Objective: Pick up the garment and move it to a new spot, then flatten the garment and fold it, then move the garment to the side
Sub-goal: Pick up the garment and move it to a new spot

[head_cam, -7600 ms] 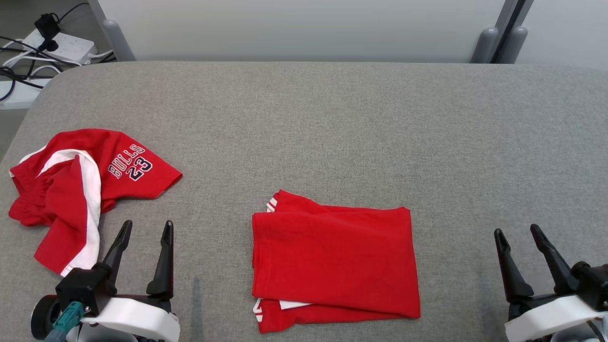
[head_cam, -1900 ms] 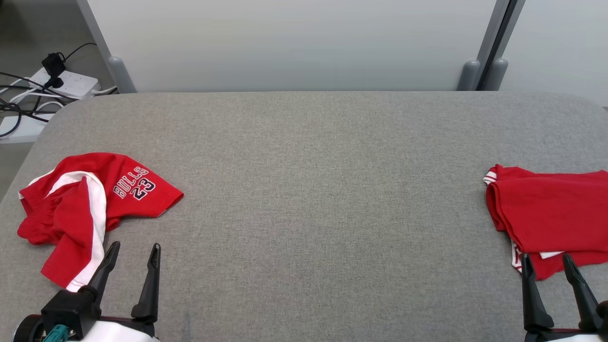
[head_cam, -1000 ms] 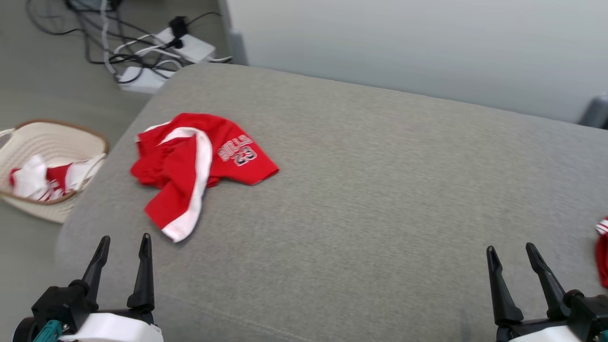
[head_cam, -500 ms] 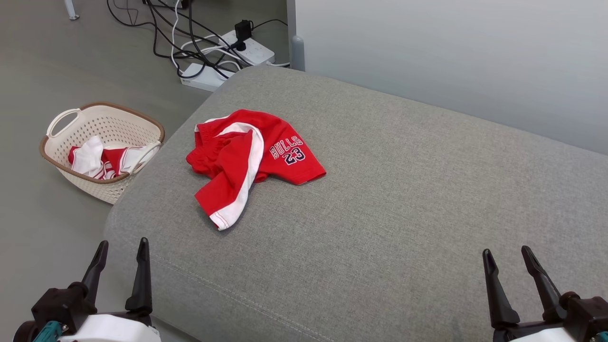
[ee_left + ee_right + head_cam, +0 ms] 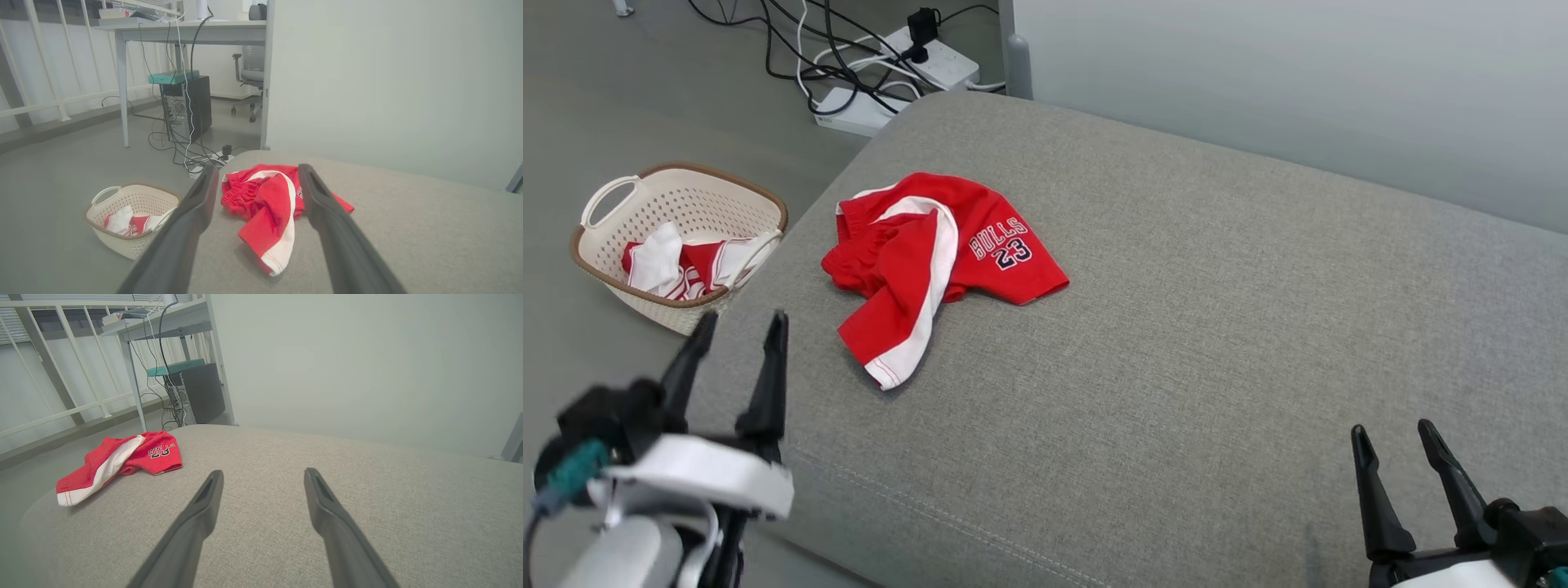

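Note:
The garment (image 5: 931, 261) is a crumpled red pair of shorts with a white stripe and "BULLS 23" print, lying near the left end of the grey cushioned table (image 5: 1176, 343). It also appears as the garment (image 5: 269, 208) in the left wrist view and the garment (image 5: 118, 461) at the left of the right wrist view. My left gripper (image 5: 739, 322) hovers open at the table's left edge, short of the garment, nothing between its fingers. At the lower right my right gripper (image 5: 1392, 429) stands open and empty, far from the garment.
A cream laundry basket (image 5: 605, 196) with red and white clothes stands on the floor left of the table. Power strips and cables (image 5: 882, 49) lie on the floor behind. A pale partition wall (image 5: 1258, 82) runs along the table's far side.
The head camera has turned left, bringing the basket into view and losing the folded red garment. My left gripper has risen and moved forward toward the crumpled garment. The right gripper has also moved.

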`<state>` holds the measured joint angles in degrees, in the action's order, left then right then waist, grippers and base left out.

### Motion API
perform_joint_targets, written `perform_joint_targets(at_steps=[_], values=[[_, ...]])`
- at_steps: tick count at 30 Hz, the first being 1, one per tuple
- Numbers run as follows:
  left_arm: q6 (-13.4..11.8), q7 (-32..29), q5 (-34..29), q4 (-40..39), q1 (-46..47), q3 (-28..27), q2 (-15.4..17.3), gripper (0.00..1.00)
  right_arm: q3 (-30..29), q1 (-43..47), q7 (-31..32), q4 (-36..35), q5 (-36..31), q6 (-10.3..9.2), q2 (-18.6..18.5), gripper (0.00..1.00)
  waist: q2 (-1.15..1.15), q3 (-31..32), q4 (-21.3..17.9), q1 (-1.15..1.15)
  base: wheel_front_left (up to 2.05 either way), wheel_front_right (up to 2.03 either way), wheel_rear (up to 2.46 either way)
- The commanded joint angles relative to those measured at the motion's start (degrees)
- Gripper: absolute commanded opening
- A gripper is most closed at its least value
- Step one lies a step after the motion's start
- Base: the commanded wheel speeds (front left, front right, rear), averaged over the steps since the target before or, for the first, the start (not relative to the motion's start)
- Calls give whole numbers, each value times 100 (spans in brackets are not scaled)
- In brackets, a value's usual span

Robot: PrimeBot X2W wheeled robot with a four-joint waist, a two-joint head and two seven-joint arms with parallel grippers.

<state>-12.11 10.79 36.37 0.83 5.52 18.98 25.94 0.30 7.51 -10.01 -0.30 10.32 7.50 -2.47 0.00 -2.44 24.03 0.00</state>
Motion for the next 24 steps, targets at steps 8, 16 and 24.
perform_joint_targets(at_steps=[8,16,24], values=[[702,-1288,471,554,2823,-243,492,100,10,-444,47,-403,-32,-1,-157,100,0,-613,-586,0,0,0,0],[1061,-2388,1120,2828,4070,-299,455,100,33,-721,-2,-488,-32,-1,-189,100,0,-1270,-1276,0,0,0,0],[1376,-2623,1404,4291,4245,-355,433,100,77,-970,-60,-446,2,-1,-257,100,0,-1692,-1702,0,0,0,0]])
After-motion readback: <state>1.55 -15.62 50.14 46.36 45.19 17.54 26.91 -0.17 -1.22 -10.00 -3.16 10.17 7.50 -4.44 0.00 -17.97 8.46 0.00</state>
